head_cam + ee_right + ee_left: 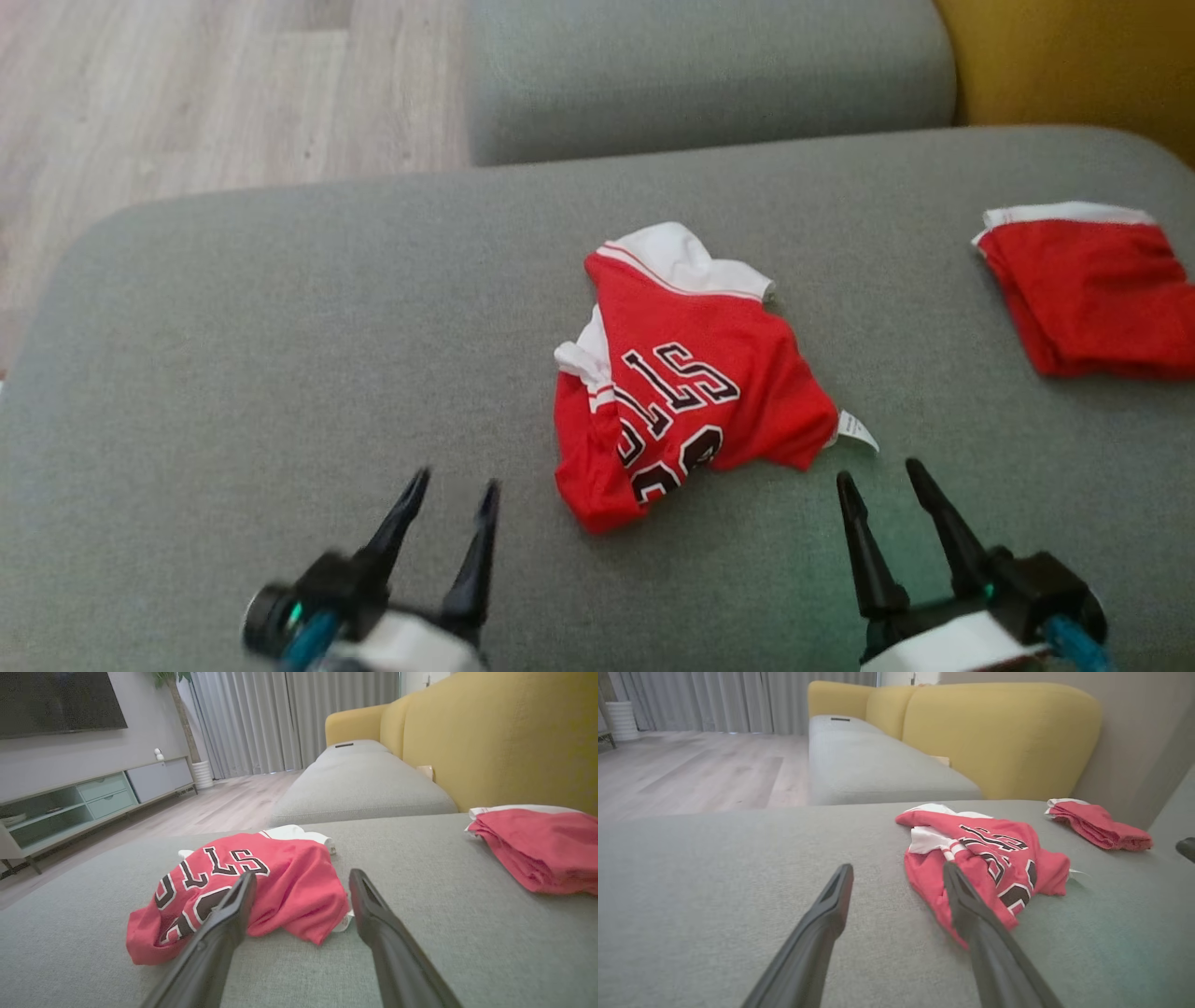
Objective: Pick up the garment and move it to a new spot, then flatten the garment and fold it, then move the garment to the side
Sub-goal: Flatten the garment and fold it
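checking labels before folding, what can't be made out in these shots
red jersey: head view, its own folds hide part of the lettering and number.
white tag: head view, print too small to read.
folded red garment: head view, right edge cuts it off.
left tool: head view, blurred.

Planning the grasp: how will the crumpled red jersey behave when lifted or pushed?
The red jersey lies in soft folds, so it will probably droop when lifted. Pushed, it would likely bunch on the woven grey cushion.
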